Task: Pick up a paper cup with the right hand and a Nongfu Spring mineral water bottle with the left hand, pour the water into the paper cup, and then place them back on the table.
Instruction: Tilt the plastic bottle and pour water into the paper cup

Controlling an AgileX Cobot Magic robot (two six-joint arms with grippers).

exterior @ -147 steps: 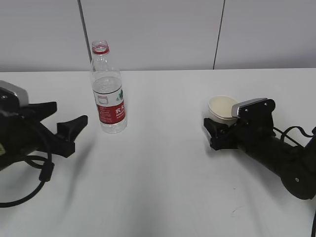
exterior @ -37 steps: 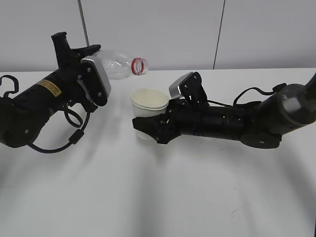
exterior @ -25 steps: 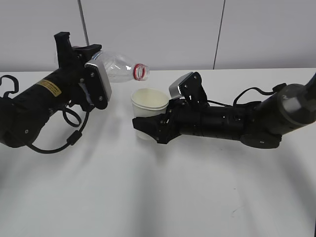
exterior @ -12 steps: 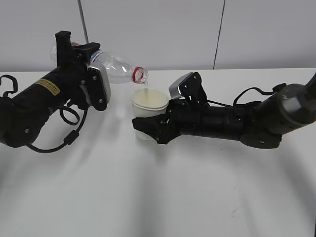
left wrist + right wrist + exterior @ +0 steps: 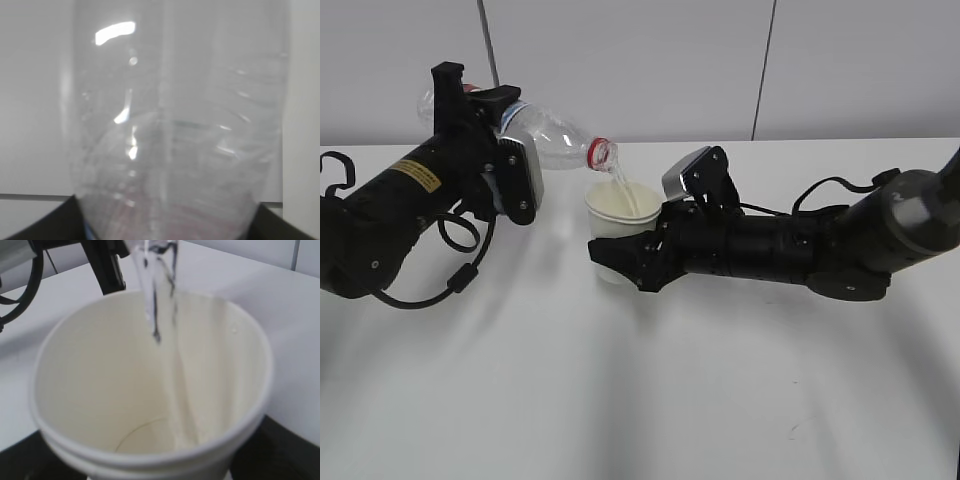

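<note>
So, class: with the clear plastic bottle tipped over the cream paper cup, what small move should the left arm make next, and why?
Probably hold the tilt of the clear plastic bottle with the red neck ring steady, or tip it slightly more. A thin stream of water is falling from its mouth into the cream paper cup, and the cup's bottom looks barely wet. The left gripper and right gripper both hold firmly.

The bottle (image 5: 552, 141) is clear, glossy, ribbed plastic. The cup (image 5: 150, 385) is matt cream paper with a smooth inner wall. The bench (image 5: 620, 400) looks smooth, matt white. Both arms are matt black.
</note>
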